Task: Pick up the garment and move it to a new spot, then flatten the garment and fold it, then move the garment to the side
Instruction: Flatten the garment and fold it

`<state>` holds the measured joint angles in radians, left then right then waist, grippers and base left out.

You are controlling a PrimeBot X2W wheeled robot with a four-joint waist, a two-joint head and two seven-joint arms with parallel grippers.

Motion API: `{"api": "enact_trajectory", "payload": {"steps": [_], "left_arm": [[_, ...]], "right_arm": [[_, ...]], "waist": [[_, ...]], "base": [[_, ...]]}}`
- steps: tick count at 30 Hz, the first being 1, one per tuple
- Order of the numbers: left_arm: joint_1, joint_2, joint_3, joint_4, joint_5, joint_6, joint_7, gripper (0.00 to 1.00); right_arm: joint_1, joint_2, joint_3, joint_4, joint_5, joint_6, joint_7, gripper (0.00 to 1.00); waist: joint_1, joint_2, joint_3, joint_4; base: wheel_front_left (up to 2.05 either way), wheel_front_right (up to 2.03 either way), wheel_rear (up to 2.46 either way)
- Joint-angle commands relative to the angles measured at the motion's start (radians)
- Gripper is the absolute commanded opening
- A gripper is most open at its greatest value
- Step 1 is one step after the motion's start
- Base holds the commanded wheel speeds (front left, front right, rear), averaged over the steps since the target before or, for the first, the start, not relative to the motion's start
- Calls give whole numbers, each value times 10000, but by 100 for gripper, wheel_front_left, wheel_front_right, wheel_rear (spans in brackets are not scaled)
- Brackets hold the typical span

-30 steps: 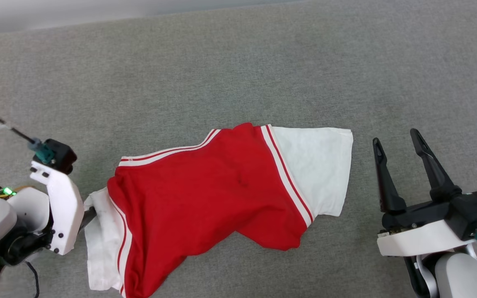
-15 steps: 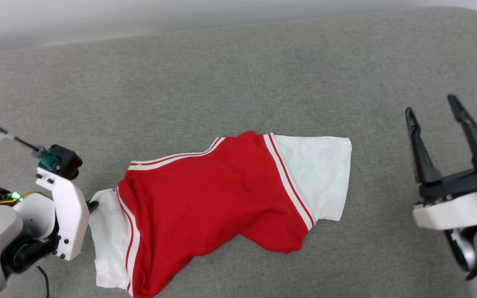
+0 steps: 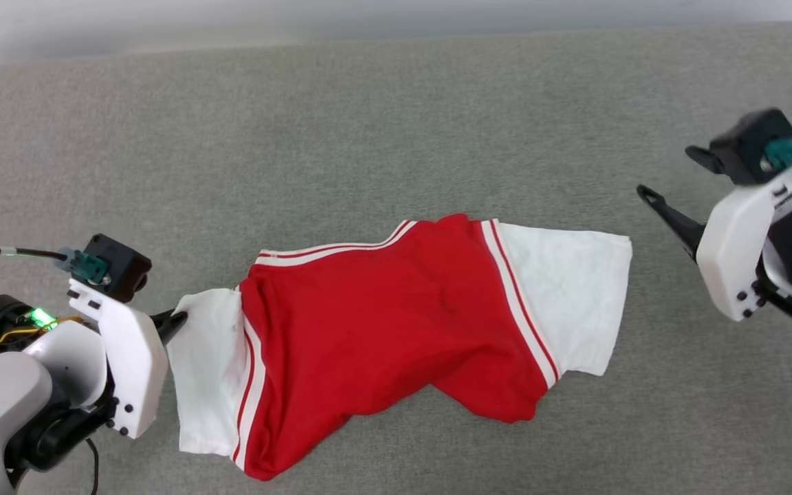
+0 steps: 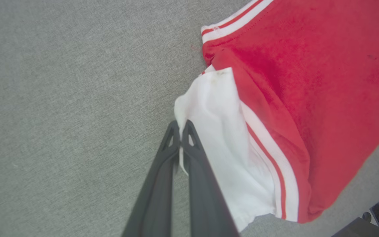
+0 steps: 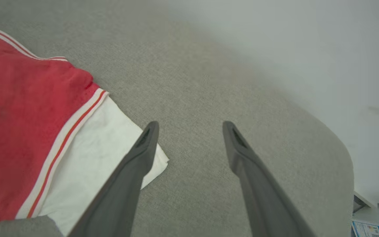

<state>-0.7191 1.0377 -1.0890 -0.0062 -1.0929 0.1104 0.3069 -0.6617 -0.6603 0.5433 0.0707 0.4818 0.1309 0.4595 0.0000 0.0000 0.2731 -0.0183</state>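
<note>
The garment (image 3: 382, 330), a red T-shirt with white sleeves and striped trim, lies crumpled on a grey fabric surface (image 3: 368, 137). My left gripper (image 3: 177, 320) is at its left end. In the left wrist view, the left gripper (image 4: 180, 127) is shut on the edge of the white left sleeve (image 4: 215, 131). My right gripper (image 5: 190, 126) stands open just right of the white right sleeve (image 5: 104, 148), holding nothing. In the head view, one of its fingers (image 3: 671, 218) points left toward that sleeve (image 3: 575, 295), with a gap between them.
The grey surface stretches well beyond the garment at the back and on both sides. A pale wall (image 3: 231, 20) runs along its far edge. In the right wrist view, the rounded corner of the surface (image 5: 341, 158) drops to a floor with a printed sheet (image 5: 368, 228).
The head view has shifted. My left gripper has shut on the left sleeve edge. My right arm has moved and turned, so its fingers now point left toward the right sleeve.
</note>
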Motion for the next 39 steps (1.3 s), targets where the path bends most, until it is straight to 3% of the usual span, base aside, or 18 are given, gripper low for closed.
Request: {"api": "enact_trajectory", "payload": {"steps": [1, 6, 10, 16, 24, 25, 26, 30, 39], "left_arm": [[-22, -26, 21, -87, 70, 67, -46, 0], [-275, -169, 70, -420, 328, 210, -122, 0], [-443, -308, 101, -521, 523, 273, -209, 0], [-652, -499, 163, -574, 660, 292, -310, 0], [-633, -705, 112, -327, 633, 141, -408, 0], [-591, -717, 94, -276, 609, 133, -423, 0], [-539, -708, 85, -218, 599, 117, -447, 0], [-415, -623, 146, -98, 548, 7, -719, 0], [-633, -173, 654, -512, 801, 130, -1683, 0]], "right_arm": [[-349, -235, 258, 48, 312, -3, 434, 100], [-1654, -1017, 1813, 473, 2190, -3, 3154, 100], [-2297, -1091, 2686, 919, 2946, -3, 4264, 100], [-2783, -744, 3717, 1772, 3218, -3, 4183, 100], [-2122, -295, 5390, 3010, 3786, -3, 3444, 100], [-2169, -290, 5496, 3054, 3822, -3, 3242, 47], [-2251, -276, 5565, 3057, 3845, -3, 2975, 0], [-2765, -419, 5586, 3031, 3978, -3, 1812, 0], [-3478, -1417, 5347, 2212, 4509, -4, -394, 0]], "waist": [[0, 0, 167, 152], [0, 0, 605, 473], [0, 0, 976, 715], [0, 0, 1516, 946], [0, 0, 1728, 999], [0, 0, 1664, 969], [0, 0, 1566, 925], [0, 0, 945, 726], [0, 0, -451, 399]], "base": [[0, 0, 0], [0, 0, 0], [0, 0, 0], [0, 0, 0], [0, 0, 0], [0, 0, 0], [0, 0, 0], [0, 0, 0], [0, 0, 0]]}}
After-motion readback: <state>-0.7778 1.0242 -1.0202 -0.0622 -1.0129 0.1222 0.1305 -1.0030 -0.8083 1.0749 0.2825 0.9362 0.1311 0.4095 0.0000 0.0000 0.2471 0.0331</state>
